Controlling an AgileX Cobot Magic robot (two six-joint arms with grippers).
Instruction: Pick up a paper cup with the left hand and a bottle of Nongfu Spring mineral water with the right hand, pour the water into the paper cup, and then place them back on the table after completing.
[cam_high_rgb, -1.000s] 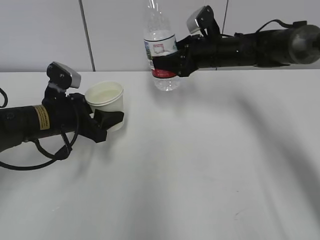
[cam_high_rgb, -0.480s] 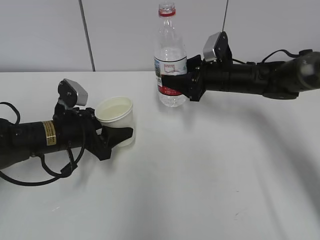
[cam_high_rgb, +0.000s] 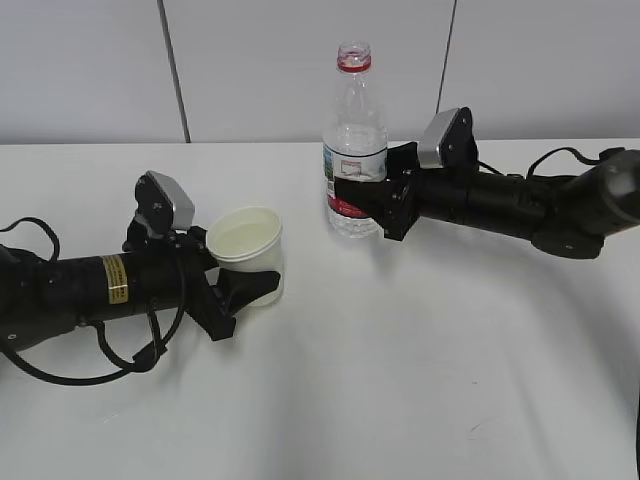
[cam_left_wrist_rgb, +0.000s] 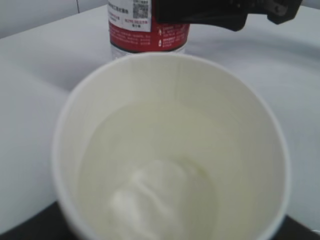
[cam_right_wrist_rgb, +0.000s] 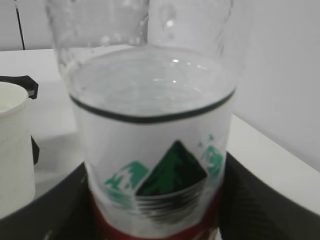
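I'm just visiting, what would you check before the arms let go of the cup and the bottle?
1. Cup upright in the left gripper: not quite, it leans toward the gripper.
2. Water is in the cup: ok, the left wrist view shows liquid.
3. Bottle upright in the right gripper: ok.
4. Bottle base resting on the table: cannot tell, contact is not clear.
5. Cup base resting on the table: cannot tell, the gripper hides it.
6. Bottle cap on: not ok, the neck looks open.
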